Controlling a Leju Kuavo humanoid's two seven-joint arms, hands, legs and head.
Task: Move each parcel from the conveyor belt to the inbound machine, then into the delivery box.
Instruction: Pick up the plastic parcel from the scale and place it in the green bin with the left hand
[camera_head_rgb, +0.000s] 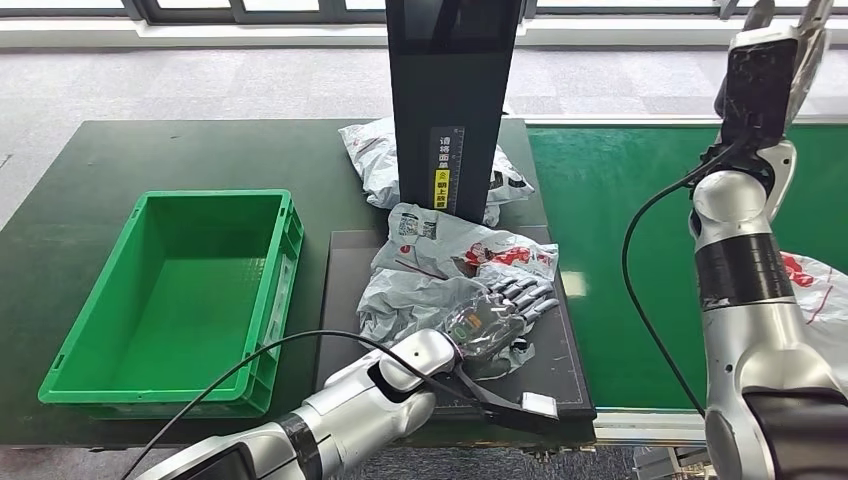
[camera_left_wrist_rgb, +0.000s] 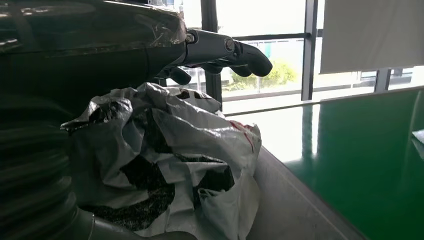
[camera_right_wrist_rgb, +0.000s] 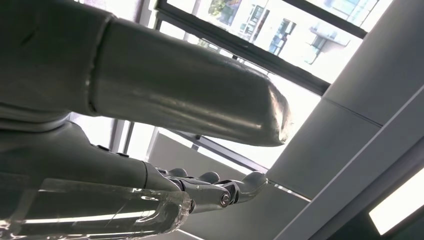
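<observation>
The left hand (camera_head_rgb: 497, 318) is lying low over a crumpled white parcel (camera_head_rgb: 440, 262) on the dark machine plate (camera_head_rgb: 345, 290), its fingers (camera_left_wrist_rgb: 235, 52) reaching out flat and apart above the bag, gripping nothing. The green box (camera_head_rgb: 285, 250) is sitting just left of the plate. Farther off, a second parcel (camera_head_rgb: 372, 160) is lying behind the black post (camera_head_rgb: 452, 80). The right hand (camera_head_rgb: 775, 60) is hanging raised over the belt (camera_head_rgb: 620, 200), fingers extended and holding nothing.
</observation>
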